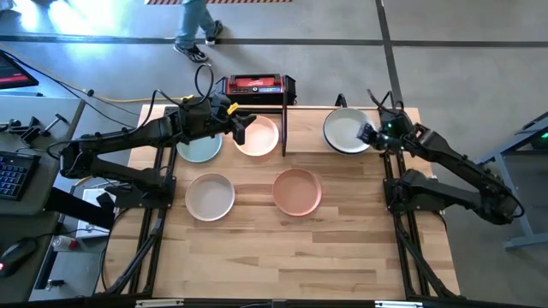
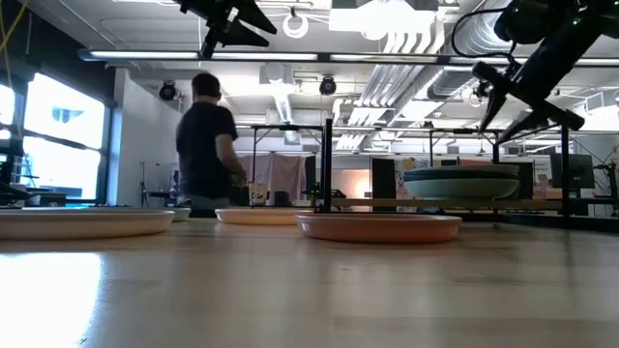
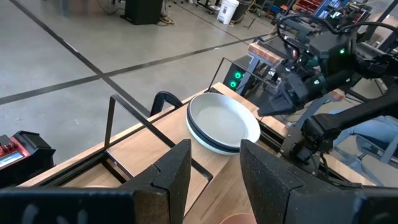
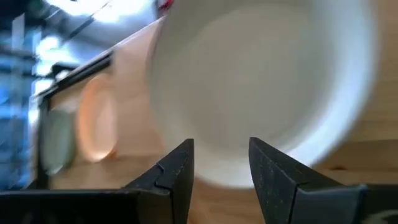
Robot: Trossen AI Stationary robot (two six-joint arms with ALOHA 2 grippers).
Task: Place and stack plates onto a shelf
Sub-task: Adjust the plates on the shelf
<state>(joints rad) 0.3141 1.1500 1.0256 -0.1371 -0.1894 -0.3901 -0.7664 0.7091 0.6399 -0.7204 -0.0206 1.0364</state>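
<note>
The shelf (image 1: 283,120) stands along the table's far edge. Left of its divider lie a pale green plate (image 1: 199,149) and a cream plate (image 1: 259,137). Right of it, an off-white plate (image 1: 346,130) rests on a black one (image 3: 208,140). A beige plate (image 1: 210,196) and a terracotta pink plate (image 1: 297,190) lie flat on the table in front. My left gripper (image 1: 239,127) hovers open above the cream plate's left rim, high in the low view (image 2: 232,19). My right gripper (image 1: 369,133) is open just over the off-white plate's right rim (image 4: 261,87), and I see no contact.
A red-and-black box (image 1: 254,85) sits on the floor beyond the shelf. A person (image 1: 195,34) walks past behind the table, also visible in the low view (image 2: 208,145). Bare wood runs from the two front plates to the near edge (image 1: 282,265).
</note>
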